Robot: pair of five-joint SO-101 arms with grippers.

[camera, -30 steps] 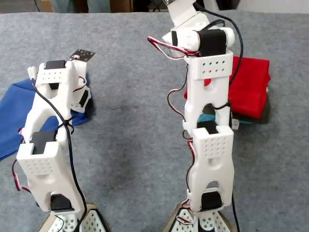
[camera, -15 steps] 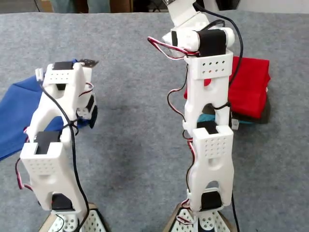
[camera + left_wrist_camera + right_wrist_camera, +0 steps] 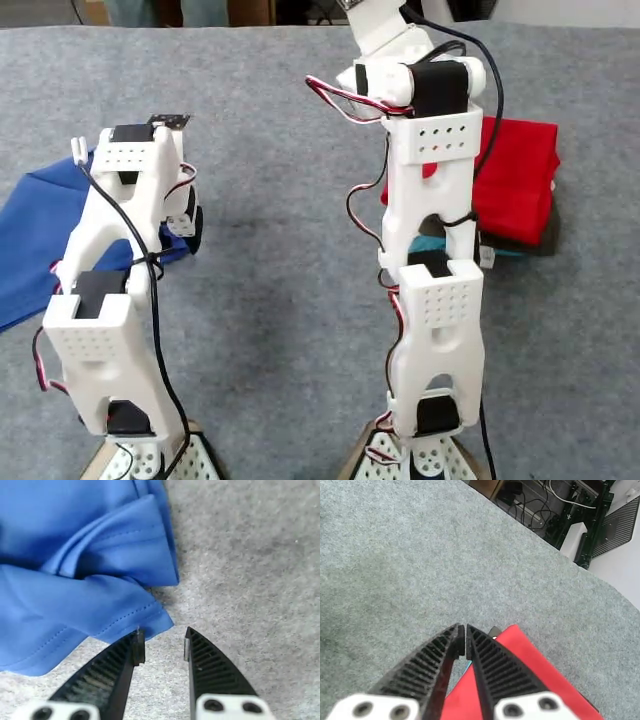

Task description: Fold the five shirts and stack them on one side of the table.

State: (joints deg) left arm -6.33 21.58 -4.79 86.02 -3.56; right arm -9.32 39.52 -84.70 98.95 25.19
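A blue shirt (image 3: pixel 40 235) lies crumpled at the table's left edge, partly under the left arm. In the left wrist view its hemmed corner (image 3: pixel 150 617) lies just ahead of my left gripper (image 3: pixel 161 642), which is open with nothing between its fingers. A folded red shirt (image 3: pixel 520 175) tops a stack on the right, with teal and dark layers (image 3: pixel 515 245) showing beneath. My right gripper (image 3: pixel 465 639) is shut and empty, held above the table beside the red shirt (image 3: pixel 520 680).
Grey carpet-like cloth (image 3: pixel 280 280) covers the table between the arms. The right arm (image 3: pixel 432 230) stands tall over the stack's left side. Cables and furniture (image 3: pixel 560 505) lie beyond the table's far edge.
The left arm has swung right and pulled back a little from the blue shirt. The right arm has kept still.
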